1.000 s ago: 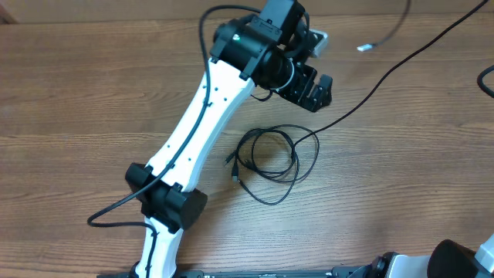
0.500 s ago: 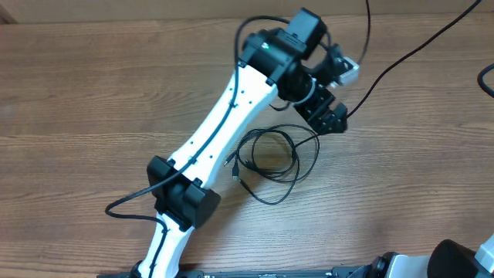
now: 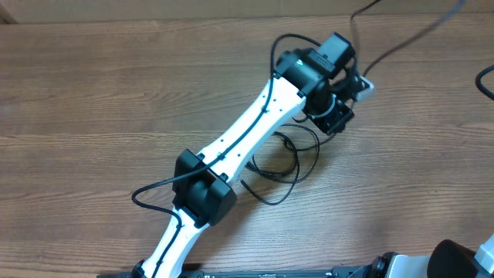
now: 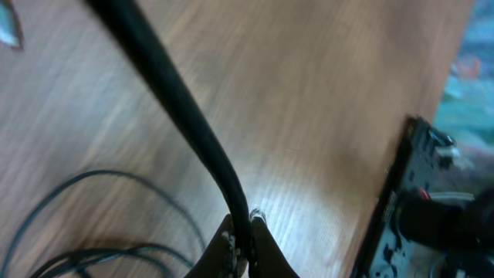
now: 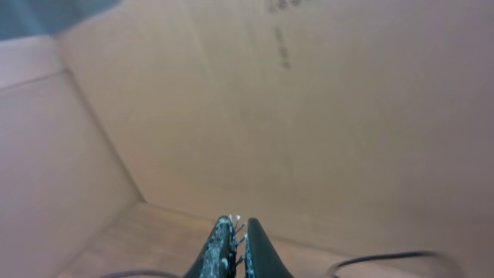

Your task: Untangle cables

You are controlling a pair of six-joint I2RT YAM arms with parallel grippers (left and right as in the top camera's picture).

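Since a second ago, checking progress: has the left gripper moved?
Yes. The left gripper, shut on a cable, shifted rightward past the coil.

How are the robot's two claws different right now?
The left gripper pinches a black cable; the right gripper pinches a black cable too. The left gripper hangs over the wooden table; the right gripper points at a cardboard wall. Both have their fingers closed tight.
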